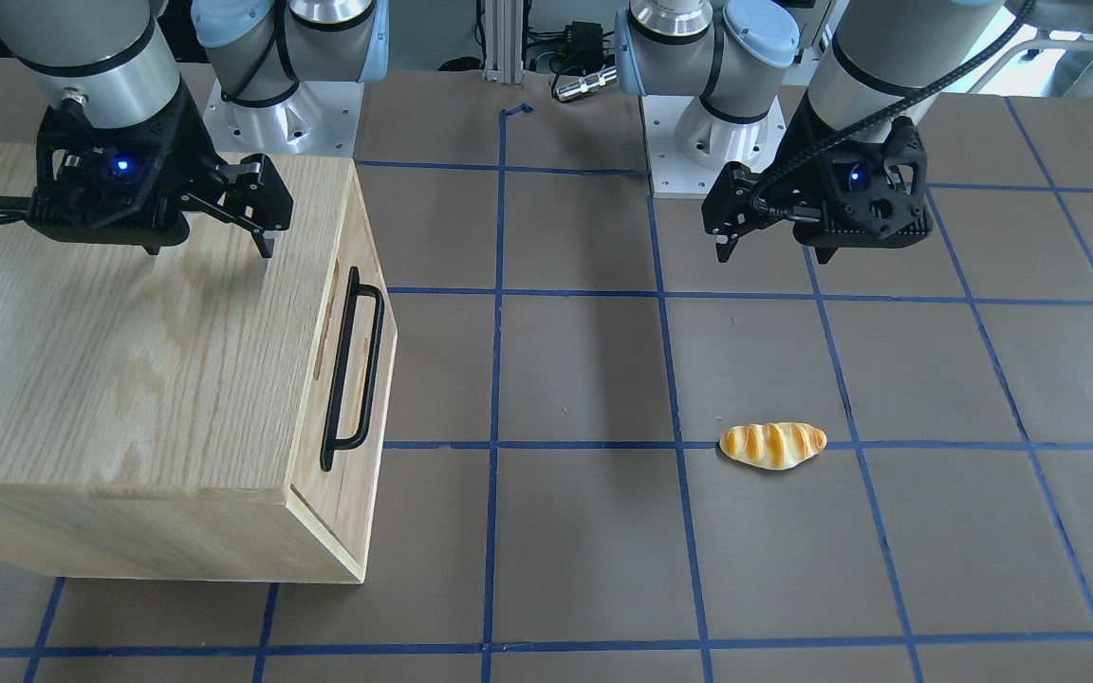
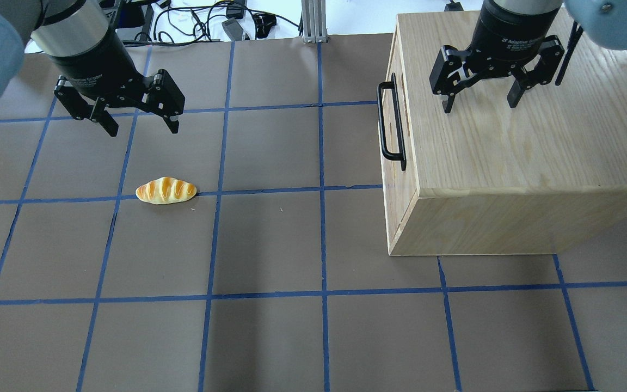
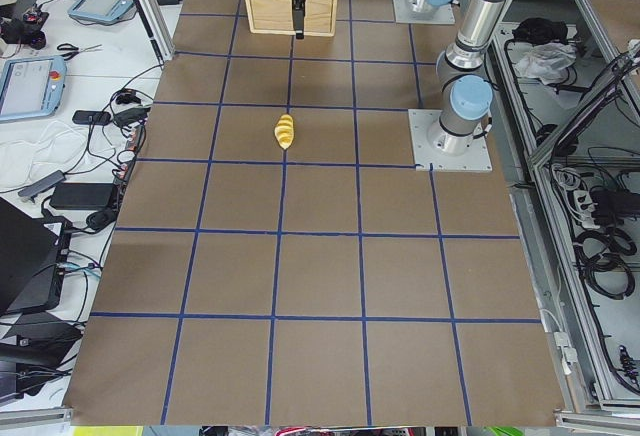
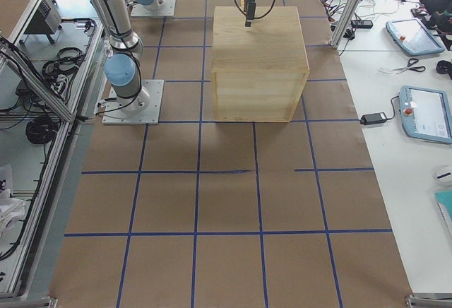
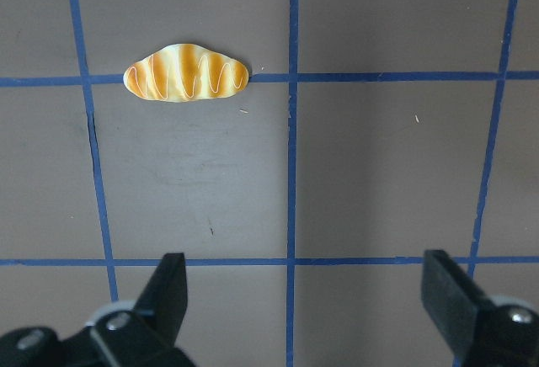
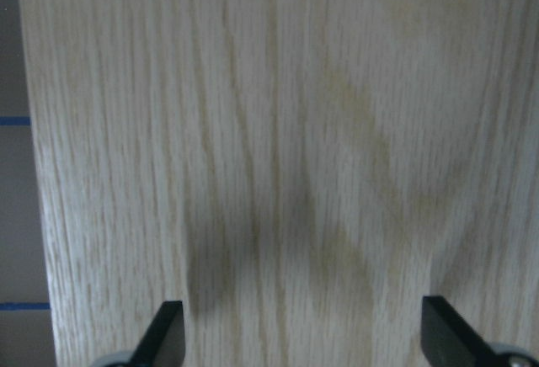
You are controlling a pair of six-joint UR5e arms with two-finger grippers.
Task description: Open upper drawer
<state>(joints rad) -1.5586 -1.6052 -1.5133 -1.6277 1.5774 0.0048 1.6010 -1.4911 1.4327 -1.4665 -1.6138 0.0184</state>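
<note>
The oak cabinet stands on the table's right side in the overhead view. The upper drawer is shut flush in the cabinet's face, and its black bar handle faces the table's middle; both also show in the front-facing view, the drawer and the handle. My right gripper hangs open and empty just above the cabinet's grained top, behind the handle. My left gripper is open and empty above the bare table, far from the cabinet.
A toy bread roll lies on a blue tape line, just in front of my left gripper, and shows in the left wrist view. The brown table carries a blue tape grid. Both arm bases stand at the table's back.
</note>
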